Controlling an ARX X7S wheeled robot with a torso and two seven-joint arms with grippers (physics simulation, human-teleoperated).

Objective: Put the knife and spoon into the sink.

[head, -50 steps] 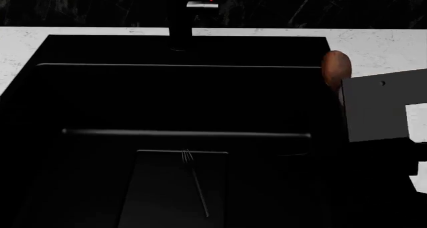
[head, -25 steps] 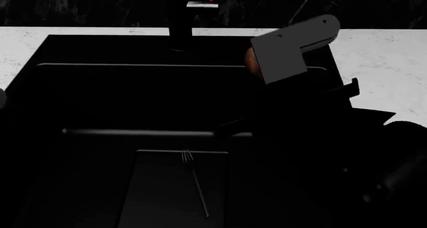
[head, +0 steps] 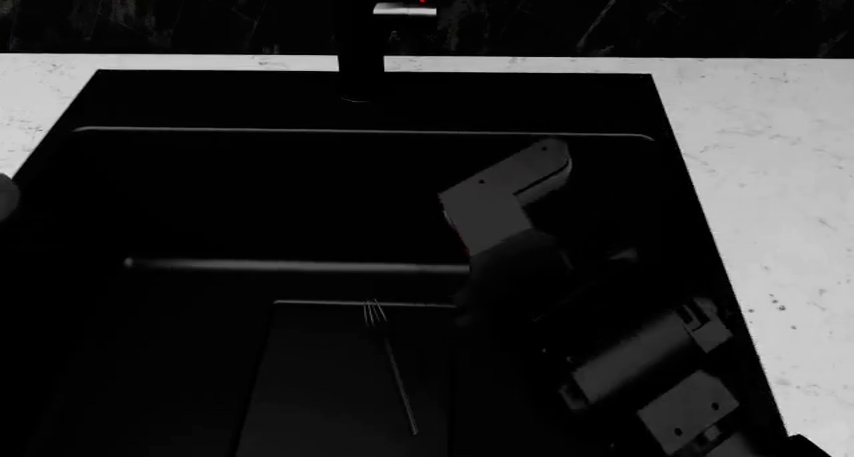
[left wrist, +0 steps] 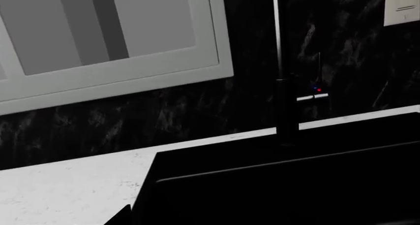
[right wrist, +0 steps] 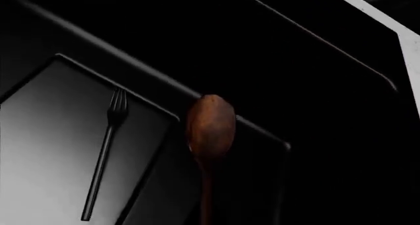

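The spoon (right wrist: 210,124) shows in the right wrist view, its reddish-brown bowl pointing away from the camera and its dark handle running back to my right gripper (right wrist: 204,220), which is shut on it. The jaws are black and lost against the dark basin. In the head view my right arm (head: 507,199) reaches over the right half of the black sink (head: 374,132), and the spoon is hidden behind it. The knife is out of view. My left gripper shows only as a pale grey tip (left wrist: 121,216) by the sink's corner.
A thin dark fork (head: 390,362) lies on the raised grey panel on the sink floor (right wrist: 52,151). The black faucet (head: 360,37) stands at the back rim. White marbled counter (head: 761,177) flanks the sink. A pale window frame (left wrist: 131,62) hangs above the dark backsplash.
My right arm swung left from the sink's right rim and then down over the basin, carrying the spoon with it. The fork has not moved.
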